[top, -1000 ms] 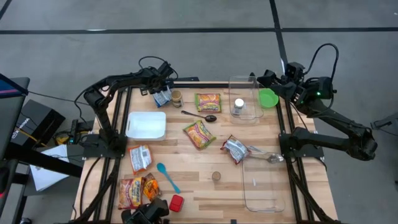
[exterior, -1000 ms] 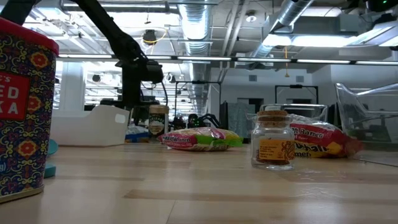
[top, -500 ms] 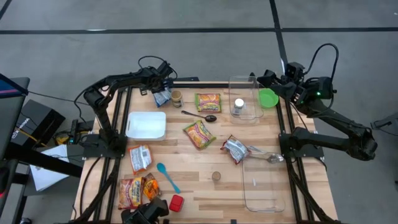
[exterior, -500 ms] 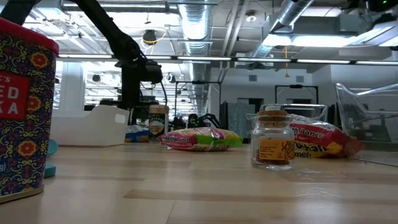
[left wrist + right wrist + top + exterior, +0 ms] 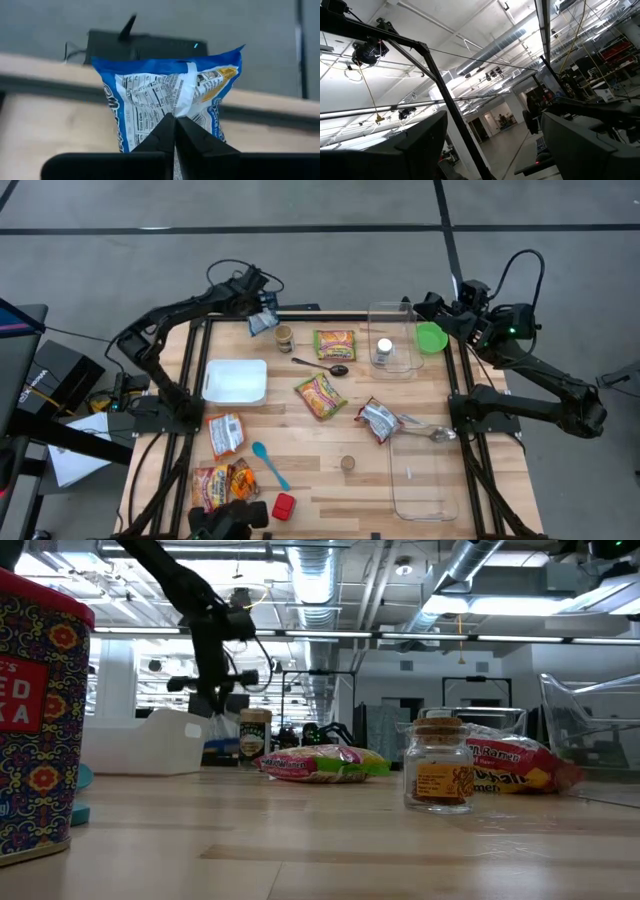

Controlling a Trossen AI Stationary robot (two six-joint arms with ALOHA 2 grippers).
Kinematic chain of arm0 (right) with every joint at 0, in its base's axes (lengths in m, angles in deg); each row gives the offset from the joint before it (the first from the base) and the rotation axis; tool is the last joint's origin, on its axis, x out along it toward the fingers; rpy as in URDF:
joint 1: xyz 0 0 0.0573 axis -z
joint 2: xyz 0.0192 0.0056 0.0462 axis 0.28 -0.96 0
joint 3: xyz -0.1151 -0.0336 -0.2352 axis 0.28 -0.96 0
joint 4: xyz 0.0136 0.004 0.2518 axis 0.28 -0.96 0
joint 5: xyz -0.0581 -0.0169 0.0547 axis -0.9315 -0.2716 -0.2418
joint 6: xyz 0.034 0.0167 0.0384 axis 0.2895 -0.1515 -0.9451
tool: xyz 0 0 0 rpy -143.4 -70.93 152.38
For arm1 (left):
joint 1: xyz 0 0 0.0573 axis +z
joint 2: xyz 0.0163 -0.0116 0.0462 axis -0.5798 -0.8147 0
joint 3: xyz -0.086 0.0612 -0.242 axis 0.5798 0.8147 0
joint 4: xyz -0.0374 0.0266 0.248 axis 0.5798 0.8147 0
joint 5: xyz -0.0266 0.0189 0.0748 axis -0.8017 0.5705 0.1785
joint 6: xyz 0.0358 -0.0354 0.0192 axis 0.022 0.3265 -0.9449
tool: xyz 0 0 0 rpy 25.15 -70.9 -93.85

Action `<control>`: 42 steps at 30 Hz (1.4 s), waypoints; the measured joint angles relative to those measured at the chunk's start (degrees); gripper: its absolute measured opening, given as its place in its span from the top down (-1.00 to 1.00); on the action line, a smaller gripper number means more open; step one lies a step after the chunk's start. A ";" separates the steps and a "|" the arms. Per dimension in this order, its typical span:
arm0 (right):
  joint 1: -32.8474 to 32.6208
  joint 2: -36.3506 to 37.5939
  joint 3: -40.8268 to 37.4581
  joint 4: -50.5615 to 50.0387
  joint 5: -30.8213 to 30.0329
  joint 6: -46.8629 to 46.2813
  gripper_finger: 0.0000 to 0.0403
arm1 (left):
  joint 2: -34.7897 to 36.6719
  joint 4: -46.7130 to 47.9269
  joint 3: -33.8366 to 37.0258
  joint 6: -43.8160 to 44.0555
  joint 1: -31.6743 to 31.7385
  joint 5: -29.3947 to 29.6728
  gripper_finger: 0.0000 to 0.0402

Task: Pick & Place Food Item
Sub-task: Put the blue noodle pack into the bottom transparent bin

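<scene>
My left gripper [image 5: 262,312] is shut on a blue and white snack packet [image 5: 170,95] above the table's far left corner. From overhead the packet [image 5: 265,322] shows just beyond a brown jar [image 5: 284,336]. In the low view it hangs [image 5: 221,727] under the arm, off the wood. My right gripper [image 5: 492,150] is raised at the far right [image 5: 440,308], pointing up into the room, open, with nothing between its fingers. My left gripper pinches the packet between its two fingertips [image 5: 165,127] at the white back seam [image 5: 181,102], about midway across the printed back face. The fingers slant down from above. The packet is lifted clear of the table, its far sealed edge [image 5: 170,62] standing out beyond the fingertips.
A white tub [image 5: 236,380] lies at the left. Two ramen packets [image 5: 335,344] [image 5: 320,395], a spoon [image 5: 322,366] and a silver packet [image 5: 378,420] lie mid-table. Clear bins [image 5: 392,338] [image 5: 425,475] and a green bowl [image 5: 431,337] stand at the right, and more packets [image 5: 224,433] near left.
My left gripper has risen with the blue and white packet, drifting slightly toward the table's far left corner. The packet, which lay on the table beside the jar, now hangs lifted clear.
</scene>
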 joint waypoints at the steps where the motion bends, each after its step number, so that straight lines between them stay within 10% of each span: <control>1: 0.00 0.00 0.00 -0.01 0.00 0.09 -0.56 | 0.91 0.00 0.01 -1.05 0.07 -0.10 1.00; 15: 0.00 -0.22 0.00 -3.80 0.27 2.14 -0.56 | 17.20 -10.05 0.01 -11.33 -3.27 -5.34 1.00; 28: -4.61 -0.79 0.02 -6.08 -10.46 18.56 -0.56 | 23.88 -15.32 -0.01 -14.83 -20.67 -5.51 1.00; 42: -19.18 -5.05 14.01 -38.97 -25.42 44.11 -0.56 | 21.42 -28.62 0.00 -21.18 -40.09 0.88 1.00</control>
